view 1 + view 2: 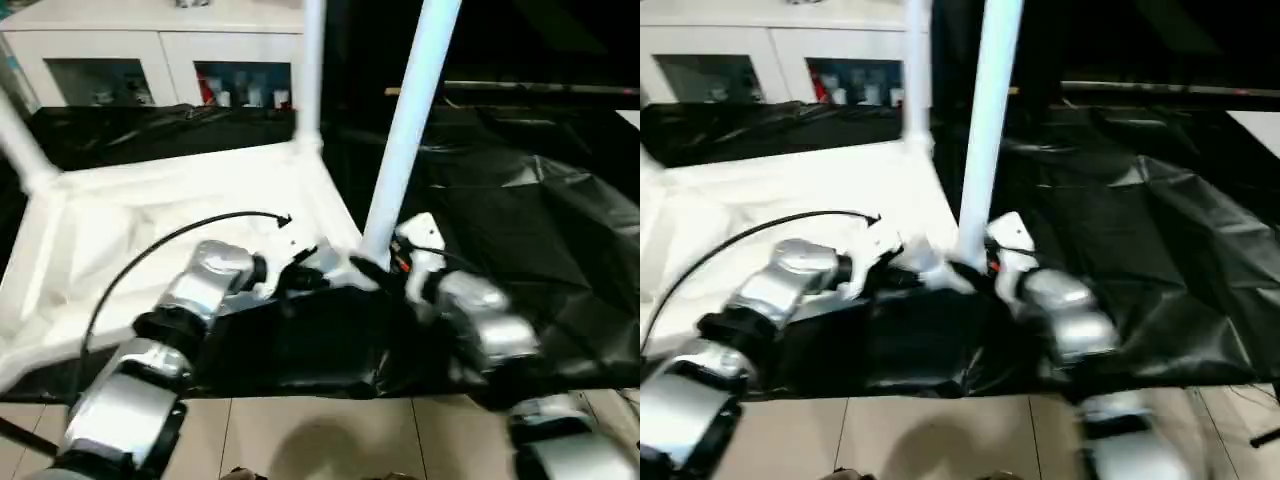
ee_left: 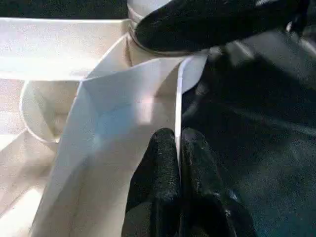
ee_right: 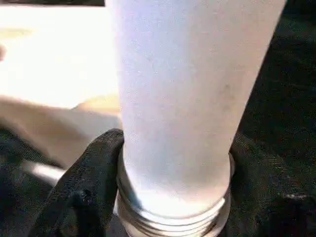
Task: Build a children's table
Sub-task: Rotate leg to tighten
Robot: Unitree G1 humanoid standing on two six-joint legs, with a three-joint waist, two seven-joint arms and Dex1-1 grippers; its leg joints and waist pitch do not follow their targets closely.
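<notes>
My left gripper (image 2: 177, 148) is pinched shut on the thin raised rim of the white plastic rectangular tabletop (image 1: 180, 215), which lies upside down on the black plastic sheet (image 1: 540, 230). Just beyond its fingertips is the near corner socket. There my right gripper (image 3: 170, 190) clasps the base of a long tapered white plastic leg (image 1: 410, 120), one black finger (image 3: 81, 190) on each side. The leg stands nearly upright in that socket, threaded collar (image 3: 173, 219) showing. Two more legs rise from the far corners.
</notes>
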